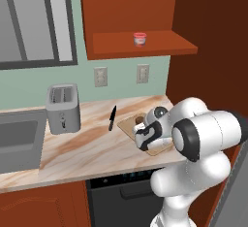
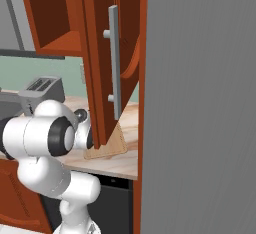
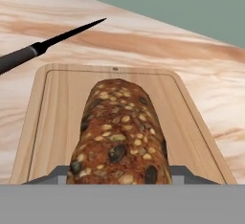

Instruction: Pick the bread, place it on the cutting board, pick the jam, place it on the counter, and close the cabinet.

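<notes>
The pincer (image 3: 119,177) is clenched on the bread (image 3: 119,132) — a dark seeded loaf that runs lengthwise over the middle of the cutting board (image 3: 52,117) in the hand view, with a dark fingertip (image 3: 52,176) at each side of its near end. Whether the loaf rests on the wood or hangs just above it I cannot tell. The board lies on the marbled bench (image 1: 92,143) near its right end. A black knife (image 1: 112,118) lies on the bench just left of the board, apart from it, and a grey toaster (image 1: 63,108) stands further left. Up in the open cabinet (image 1: 140,12), the jam (image 1: 140,39) sits on the shelf — upright, near its front edge. The cabinet door (image 2: 102,68) stands swung out, its long grey handle (image 2: 114,60) facing the right base view.
</notes>
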